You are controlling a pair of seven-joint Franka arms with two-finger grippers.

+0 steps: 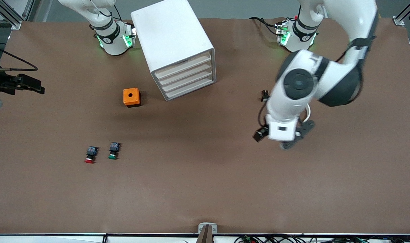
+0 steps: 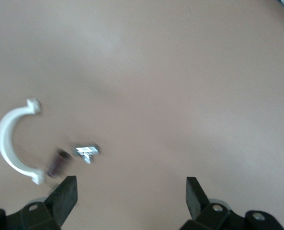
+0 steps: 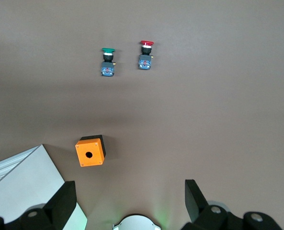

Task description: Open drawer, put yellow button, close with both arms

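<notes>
Drawer fronts, four cream strips, all sit flush in the big white boxy cabinet at upper centre of the front view. The left gripper hangs released over bare brown table beside a white C-shaped clip. The right gripper waits, spread, high above the table.

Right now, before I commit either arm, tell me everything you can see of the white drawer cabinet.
The white drawer cabinet is a big boxy unit, smooth like plastic or painted metal, with rounded edges. It stands on the table turned at an angle, between the two arm bases. Its front carries four alike shallow drawers with cream front strips, all shut flush. The small orange box sits beside it, apart and nearer the front camera. Neither gripper touches it; one corner shows in the right wrist view.
</notes>
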